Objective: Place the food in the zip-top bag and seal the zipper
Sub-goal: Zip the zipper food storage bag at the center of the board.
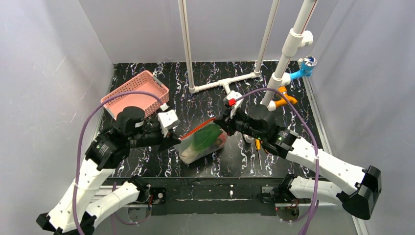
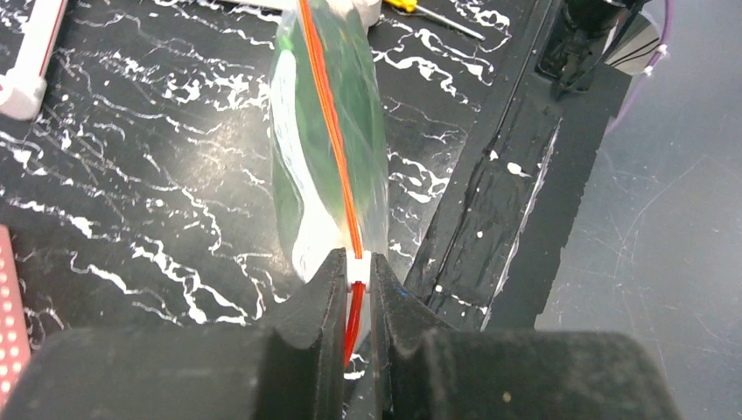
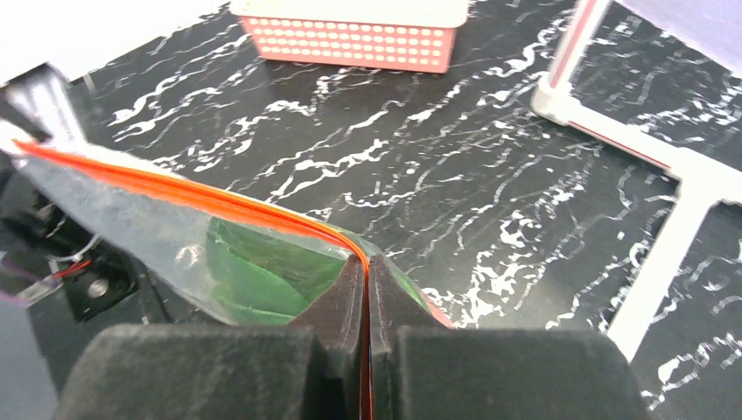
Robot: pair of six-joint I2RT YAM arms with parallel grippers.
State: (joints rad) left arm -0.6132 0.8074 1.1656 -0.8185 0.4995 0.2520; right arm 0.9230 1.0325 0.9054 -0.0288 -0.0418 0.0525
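The clear zip-top bag (image 1: 201, 143) hangs stretched between my two grippers at the table's middle. Green-leaved bok choy (image 1: 203, 138) shows through its plastic; a red item shows beside the leaves. The red-orange zipper (image 1: 198, 126) runs along the bag's top edge. My left gripper (image 1: 172, 142) is shut on the zipper's left end, its jaws pinching a small white slider (image 2: 359, 269) on the strip (image 2: 328, 114). My right gripper (image 1: 222, 122) is shut on the opposite end, where the zipper (image 3: 201, 197) runs straight into the pressed-together jaws (image 3: 367, 262). The green leaves (image 3: 262, 271) lie just left of them.
A pink perforated basket (image 1: 135, 93) stands at the back left. A white pipe frame (image 1: 225, 83) rises at the back centre, with orange and blue fittings (image 1: 293, 76) to its right. A yellow-handled tool (image 1: 258, 147) lies under my right arm.
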